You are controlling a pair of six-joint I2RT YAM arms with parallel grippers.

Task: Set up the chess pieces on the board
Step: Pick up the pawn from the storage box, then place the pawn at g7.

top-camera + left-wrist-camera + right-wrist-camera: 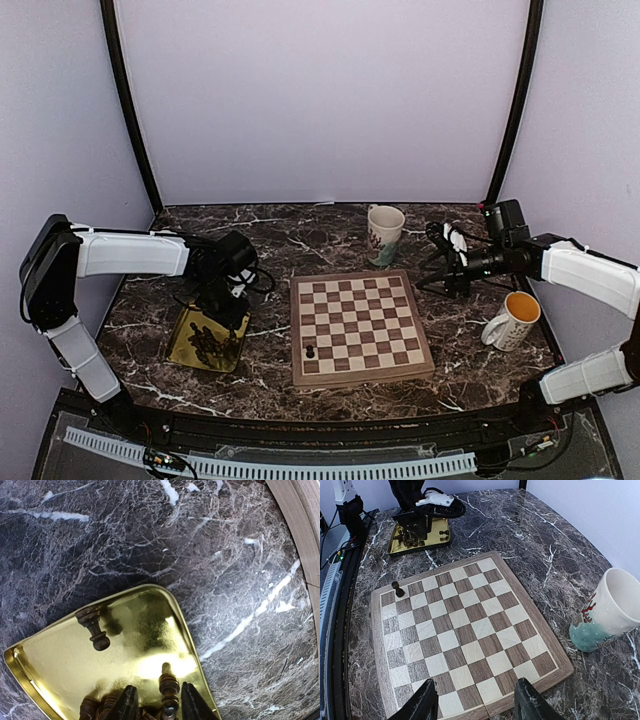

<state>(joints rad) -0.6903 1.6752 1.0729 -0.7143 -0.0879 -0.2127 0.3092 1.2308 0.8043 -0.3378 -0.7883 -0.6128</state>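
The board [370, 320] lies mid-table, and a single dark chess piece [310, 352] stands near its front left corner; the right wrist view shows that same piece [397, 588] on the board [465, 630]. The other chess pieces [212, 345] are heaped in a gold tray [183, 340]. My left gripper [228, 318] hangs low over the heap. In its wrist view the left gripper [158, 687] is narrowly open around one lying piece [169, 686], with a gap on the left side. Another piece [95, 630] lies alone on the tray [60, 665]. My right gripper [476, 690] is open and empty, above the board's far right edge.
A white mug with a teal base [385, 233] stands just behind the board. To the right of the board is a white mug with an orange inside [514, 320]. The board's rim [300, 520] lies close to the tray. Dark curtain poles flank the back wall.
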